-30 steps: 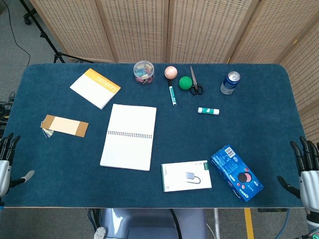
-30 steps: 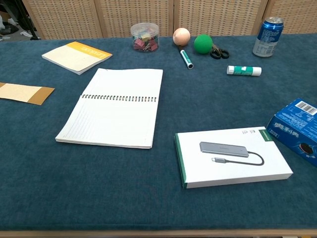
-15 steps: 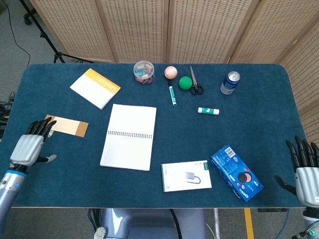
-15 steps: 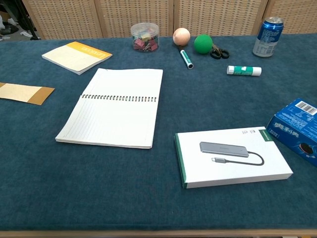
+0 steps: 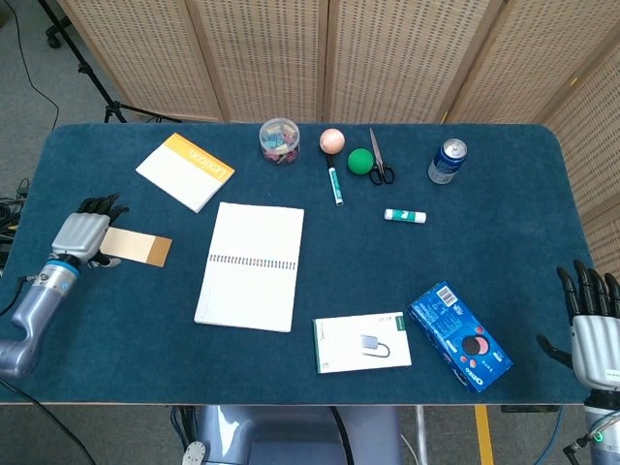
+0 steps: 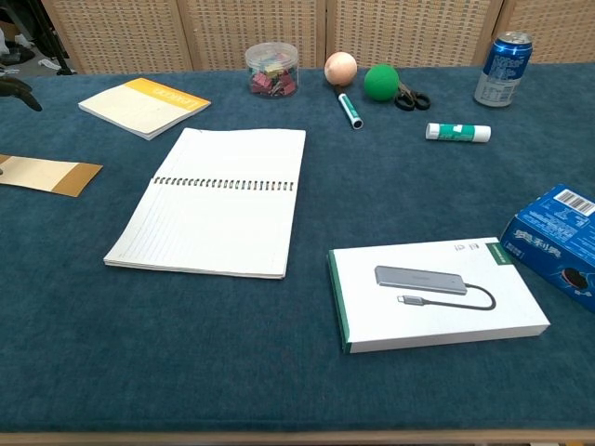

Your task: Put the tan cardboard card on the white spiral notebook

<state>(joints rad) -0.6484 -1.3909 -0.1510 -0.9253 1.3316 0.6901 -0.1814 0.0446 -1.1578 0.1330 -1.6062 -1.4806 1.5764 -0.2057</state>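
The tan cardboard card [image 5: 136, 247] lies flat near the table's left edge, also in the chest view as the card [image 6: 42, 174]. To its right lies the open white spiral notebook [image 5: 250, 264], seen close as the notebook [image 6: 218, 200]. My left hand [image 5: 82, 235] is over the card's left end and covers it, fingers stretched out; whether it touches the card is unclear. In the chest view only a dark fingertip [image 6: 19, 88] shows. My right hand [image 5: 591, 320] hovers over the table's right front corner, fingers spread, holding nothing.
A yellow-and-white book [image 5: 185, 171] lies behind the card. Along the back stand a clip jar [image 5: 279, 139], peach ball [image 5: 331, 140], green ball [image 5: 360, 161], scissors [image 5: 380, 160] and can [image 5: 447, 161]. A white box [image 5: 361, 342] and blue box [image 5: 459, 335] sit front right.
My left hand has come in from the front-left table edge and up onto the card's left end. The right hand has barely shifted. Card and notebook have not moved.
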